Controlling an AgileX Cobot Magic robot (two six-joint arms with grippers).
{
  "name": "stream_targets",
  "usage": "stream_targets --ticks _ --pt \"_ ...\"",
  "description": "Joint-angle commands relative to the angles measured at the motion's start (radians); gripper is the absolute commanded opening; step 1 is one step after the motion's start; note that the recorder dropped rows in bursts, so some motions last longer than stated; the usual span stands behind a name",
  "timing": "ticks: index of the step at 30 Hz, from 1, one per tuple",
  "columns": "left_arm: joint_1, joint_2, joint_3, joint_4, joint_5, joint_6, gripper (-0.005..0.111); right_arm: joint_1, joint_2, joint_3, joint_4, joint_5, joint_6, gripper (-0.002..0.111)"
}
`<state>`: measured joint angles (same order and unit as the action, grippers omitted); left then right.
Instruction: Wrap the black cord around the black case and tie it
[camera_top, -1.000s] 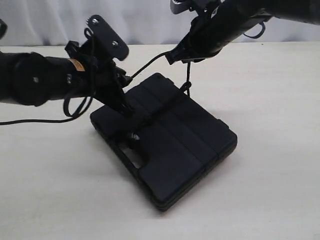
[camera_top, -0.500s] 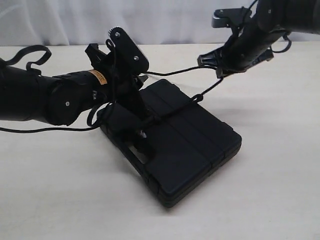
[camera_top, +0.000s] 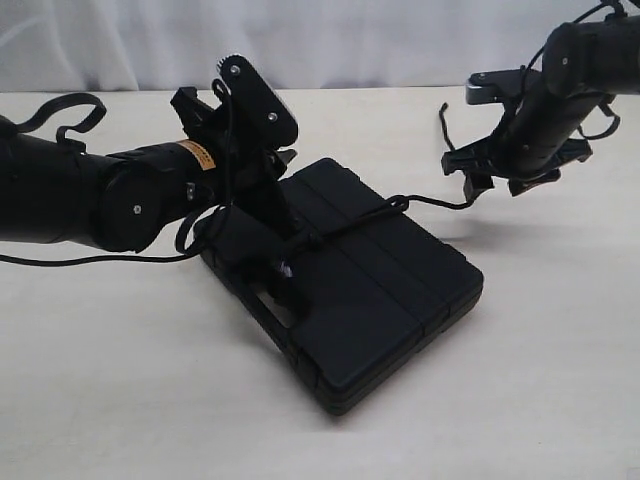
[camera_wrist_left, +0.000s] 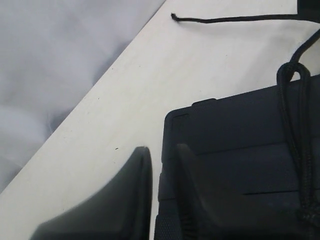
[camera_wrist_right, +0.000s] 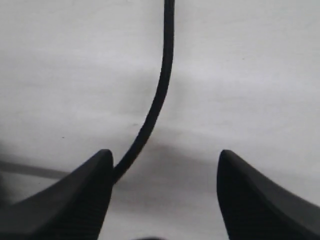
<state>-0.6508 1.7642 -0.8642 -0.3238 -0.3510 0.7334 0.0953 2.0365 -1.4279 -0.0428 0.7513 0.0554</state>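
Observation:
The black case (camera_top: 380, 300) lies flat on the table. The black cord (camera_top: 345, 225) crosses its top in several strands (camera_wrist_left: 295, 140), then sags off the far edge toward my right gripper (camera_top: 495, 185). That gripper hangs open above the table to the right of the case; the cord (camera_wrist_right: 157, 100) brushes the inner side of one finger, unheld. A frayed cord end (camera_wrist_left: 173, 16) rests on the table. My left gripper (camera_top: 285, 262) is well above the table, near the case's far left corner. There its jaws (camera_wrist_left: 162, 147) stand almost together.
The tan table (camera_top: 130, 380) stretches around the case, with a pale curtain (camera_top: 330, 40) behind its far edge. The left arm's thick cables (camera_top: 70, 105) loop above the table at the left.
My right gripper swung right and down from above the case and opened; the cord, taut half a second ago, now sags. The left arm and case shifted slightly right, then held.

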Motion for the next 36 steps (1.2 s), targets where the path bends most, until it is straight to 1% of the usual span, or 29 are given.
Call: stream_targets --ticks 1,3,5,7,8,9,10,11,12,13,15,16,18,21,25,28,31,32,33,36 --pt "-0.002 0.003 0.002 0.002 0.001 -0.005 0.017 -0.019 -0.004 -0.041 -0.123 0.063 0.063 0.058" --pt "-0.002 0.003 0.002 0.002 0.001 -0.005 0.017 -0.03 -0.004 -0.043 -0.193 0.074 0.118 0.058" --pt "-0.002 0.003 0.002 0.002 0.001 -0.005 0.017 -0.05 -0.006 -0.043 -0.211 0.074 0.12 0.057" --pt "-0.002 0.003 0.002 0.002 0.001 0.0 0.017 -0.058 -0.031 -0.043 -0.211 0.045 0.119 0.05" --pt "-0.002 0.003 0.002 0.002 0.001 0.002 0.017 -0.058 -0.064 -0.043 -0.208 0.014 0.102 0.042" --pt "-0.002 0.003 0.002 0.002 0.001 0.002 0.017 -0.058 -0.083 -0.043 -0.203 0.0 0.085 0.038" --pt "-0.002 0.003 0.002 0.002 -0.002 0.002 0.017 -0.058 -0.122 -0.043 -0.146 -0.03 0.047 0.032" --pt "-0.002 0.003 0.002 0.002 -0.002 0.002 0.017 -0.058 -0.138 -0.043 -0.105 -0.05 0.036 0.03" --pt "-0.002 0.003 0.002 0.002 -0.002 0.002 0.017 -0.058 -0.156 -0.043 0.02 -0.08 0.013 0.031" --pt "-0.002 0.003 0.002 0.002 0.0 0.002 0.017 -0.058 -0.154 -0.048 0.084 -0.1 -0.038 0.036" --pt "-0.002 0.003 0.002 0.0 0.0 0.002 0.017 -0.058 -0.107 -0.076 0.161 -0.128 -0.049 0.048" --pt "-0.002 0.003 0.002 -0.002 0.0 0.0 0.017 -0.058 -0.058 -0.106 0.166 -0.123 -0.049 0.051" --pt "-0.002 0.003 0.002 -0.002 0.0 0.0 0.017 -0.058 0.05 -0.206 0.164 -0.075 -0.03 0.051" --pt "-0.002 0.003 0.002 -0.002 -0.011 0.0 0.017 -0.056 0.219 -0.414 0.162 0.022 -0.016 0.051" --pt "-0.002 0.003 0.002 -0.002 -0.029 0.0 0.017 -0.036 0.347 -0.548 0.131 0.09 -0.022 0.05" --pt "-0.002 0.003 0.002 0.0 -0.029 0.0 0.017 -0.02 0.406 -0.608 0.094 0.115 -0.03 0.041" --pt "-0.002 0.003 0.002 -0.002 -0.026 0.0 0.017 -0.017 0.42 -0.615 0.078 0.107 -0.035 0.019" --pt "-0.002 0.003 0.002 -0.002 -0.024 0.0 0.017 -0.026 0.42 -0.615 0.062 0.107 -0.018 0.008" --pt "-0.002 0.003 0.002 -0.002 -0.021 0.0 0.017 -0.033 0.416 -0.615 0.053 0.113 0.009 0.004" --pt "-0.002 0.003 0.002 -0.002 -0.021 0.0 0.017 -0.074 0.396 -0.596 0.082 0.134 0.075 0.004"
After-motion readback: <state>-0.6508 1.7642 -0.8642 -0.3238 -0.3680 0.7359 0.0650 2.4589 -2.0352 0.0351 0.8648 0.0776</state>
